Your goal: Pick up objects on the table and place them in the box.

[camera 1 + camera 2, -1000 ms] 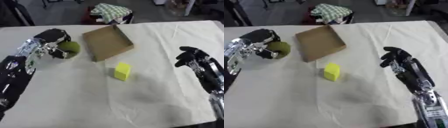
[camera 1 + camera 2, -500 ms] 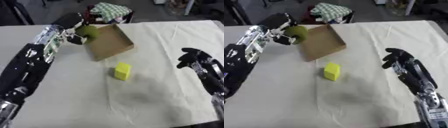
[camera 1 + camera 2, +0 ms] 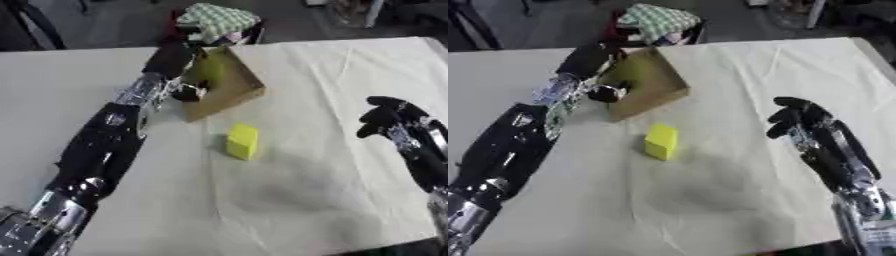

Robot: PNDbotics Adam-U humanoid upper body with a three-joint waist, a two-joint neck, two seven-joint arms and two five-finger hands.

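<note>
A: Left eye view first. How are the arms posed?
B: The left arm stretches far up the table, its left hand (image 3: 172,59) over the box (image 3: 229,88). Its fingers have opened and let go of a green ball (image 3: 207,68), now in the box.
A: The other arm?
B: The right hand (image 3: 389,117) hovers over the cloth (image 3: 332,165) at the right, fingers loosely bent, holding nothing.
A: Now the right eye view.
B: Same reach; the ball there is a blurred yellow-green patch against the brown cardboard, and the box looks tilted.
A: What else is there to pick up?
B: A yellow block (image 3: 661,141) on the cloth, near the box, apart from both hands.
</note>
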